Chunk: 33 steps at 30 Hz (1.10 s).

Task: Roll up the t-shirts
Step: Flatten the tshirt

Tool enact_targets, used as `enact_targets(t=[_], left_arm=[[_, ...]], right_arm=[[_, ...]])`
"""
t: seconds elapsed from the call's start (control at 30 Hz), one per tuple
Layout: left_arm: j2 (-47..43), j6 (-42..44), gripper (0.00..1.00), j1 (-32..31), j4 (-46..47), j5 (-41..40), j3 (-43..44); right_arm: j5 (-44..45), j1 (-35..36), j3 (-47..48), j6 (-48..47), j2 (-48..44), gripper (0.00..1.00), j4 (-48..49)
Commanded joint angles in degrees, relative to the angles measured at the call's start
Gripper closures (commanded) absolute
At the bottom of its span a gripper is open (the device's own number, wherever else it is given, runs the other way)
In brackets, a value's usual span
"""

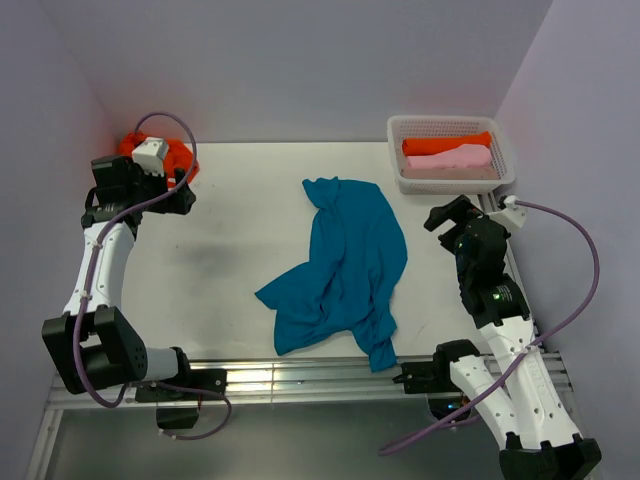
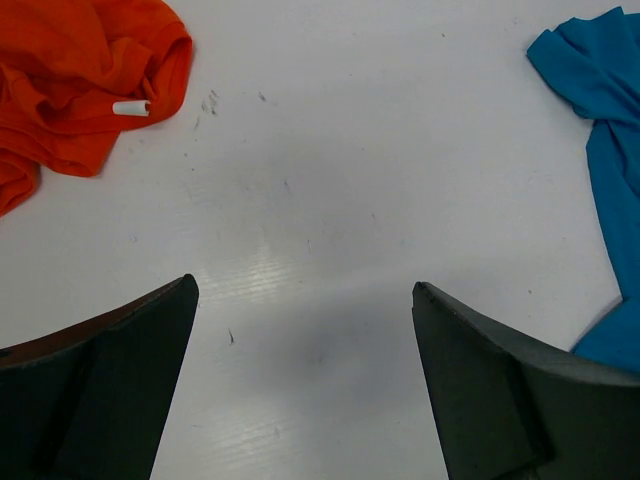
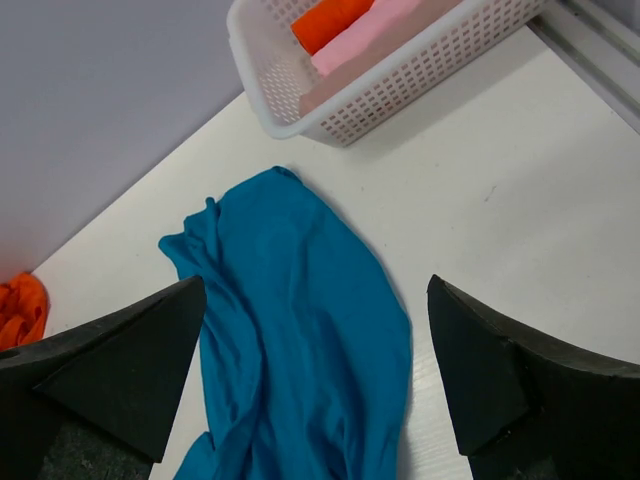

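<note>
teal t-shirt (image 1: 340, 270): crumpled and unrolled, spread over the middle of the bench (image 1: 230, 230), between the two arms, touched by neither.
orange t-shirt (image 2: 70, 80): bunched in a heap at the far left corner, small white tag showing, well apart from the teal t-shirt.
basket (image 1: 505, 150): white lattice, at the far right corner.
in the basket: orange roll (image 1: 445, 144) and pink roll (image 1: 450, 160), side by side, orange toward the back wall.
left gripper (image 2: 305, 290): fingers spread wide, holding nothing, over bare bench just beside the orange t-shirt.
right gripper (image 3: 315, 285): fingers spread wide, holding nothing, raised near the basket, facing the teal t-shirt's far end.
bench surface: white, faintly scuffed, grey smudge left of the teal t-shirt.
</note>
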Motion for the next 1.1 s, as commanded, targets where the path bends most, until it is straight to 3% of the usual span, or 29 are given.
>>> enact_targets(t=[0.0,0.17,0.33,0.4,0.53,0.77,0.9,1.07], left_arm=[[0.17,1.11,0.05,-0.06,-0.01,1.94,2.55],[0.7,1.37,0.05,-0.06,-0.54,2.11,3.17],[3.06,1.81,0.05,-0.06,-1.77,4.83,4.4],[4.47,1.2,0.05,-0.41,-1.51,5.63,4.84],[10.0,1.02,0.06,-5.84,-2.21,2.47,7.12],[16.42,-0.47,0.07,-12.71,-2.3,2.9,10.37],[20.82,-0.21,0.09,-15.96,-3.09,3.87,13.8],[26.18,-0.65,0.1,-19.39,-2.92,5.28,17.67]], right_arm=[[1.56,-0.19,0.3,0.03,-0.23,0.01,-1.02],[-1.86,-0.19,-0.31,-1.2,-0.23,0.01,-1.12],[-9.15,0.95,-2.33,0.63,1.79,0.11,1.34],[-7.76,3.58,-3.12,2.83,3.81,0.12,2.04],[-0.91,20.58,-3.65,11.25,9.95,0.18,3.8],[10.16,45.03,1.26,26.12,31.12,0.25,3.37],[11.67,53.31,7.57,32.8,41.94,0.27,2.23],[12.46,58.17,15.32,37.29,52.58,0.29,-2.77]])
